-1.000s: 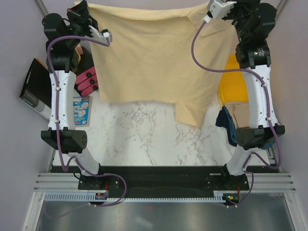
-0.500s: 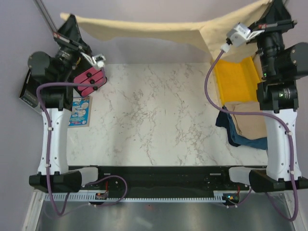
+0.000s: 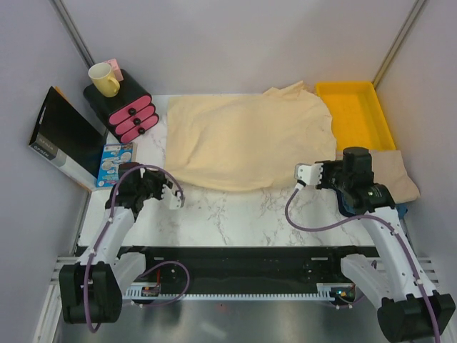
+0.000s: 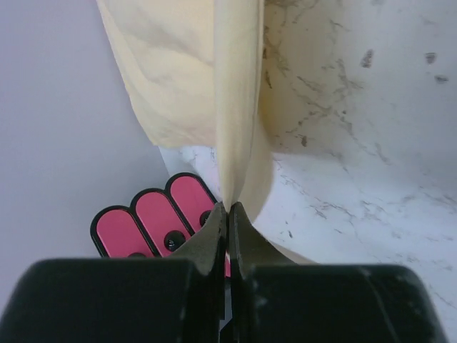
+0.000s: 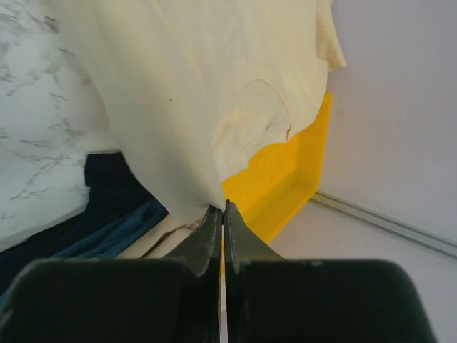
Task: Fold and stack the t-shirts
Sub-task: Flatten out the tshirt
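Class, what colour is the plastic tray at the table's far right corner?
Bright yellow; the rectangular plastic tray shows best in the top external view.

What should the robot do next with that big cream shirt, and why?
Probably let go: open both sets of fingers. The t-shirt lies spread on the table, yet the left fingers and right fingers are each pinched shut on its fabric. Releasing would free them to take new holds for folding.
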{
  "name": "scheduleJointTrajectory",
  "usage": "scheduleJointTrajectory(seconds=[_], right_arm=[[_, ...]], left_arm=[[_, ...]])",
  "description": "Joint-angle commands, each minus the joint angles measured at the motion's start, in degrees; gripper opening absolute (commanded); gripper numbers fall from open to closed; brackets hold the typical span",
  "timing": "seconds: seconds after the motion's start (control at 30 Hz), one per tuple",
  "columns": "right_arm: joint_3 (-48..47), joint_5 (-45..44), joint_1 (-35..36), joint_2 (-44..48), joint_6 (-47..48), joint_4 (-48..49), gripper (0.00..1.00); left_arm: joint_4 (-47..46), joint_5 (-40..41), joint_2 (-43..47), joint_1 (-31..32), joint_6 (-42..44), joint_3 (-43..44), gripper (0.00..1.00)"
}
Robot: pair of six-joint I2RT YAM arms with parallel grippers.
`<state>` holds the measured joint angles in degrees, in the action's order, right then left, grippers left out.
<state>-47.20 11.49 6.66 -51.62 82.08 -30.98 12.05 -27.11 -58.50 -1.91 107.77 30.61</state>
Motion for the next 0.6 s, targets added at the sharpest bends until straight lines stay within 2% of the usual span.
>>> scheduleJointTrajectory(seconds=[0.0,0.2,0.37,0.57], right_arm=[[-1.31,3.63,1.08,4.33,0.27,-10.12,0.00],[-3.95,5.65,0.99,3.19,4.57,-21.90,0.00],[-6.93,5.21,1.08,0.74,7.83,-27.02,0.00],[-12.56,5.04,1.08,-3.13,10.46,-37.46,0.00]], left_arm=[[5.17,-1.01,6.38,-0.37,6.67,-3.09,0.02],[11.14,1.71,5.33,-0.37,7.55,-3.10,0.02],[13.34,3.29,2.52,-0.46,7.37,-0.82,0.02],[19.57,2.86,4.27,-0.55,7.28,0.32,0.02]])
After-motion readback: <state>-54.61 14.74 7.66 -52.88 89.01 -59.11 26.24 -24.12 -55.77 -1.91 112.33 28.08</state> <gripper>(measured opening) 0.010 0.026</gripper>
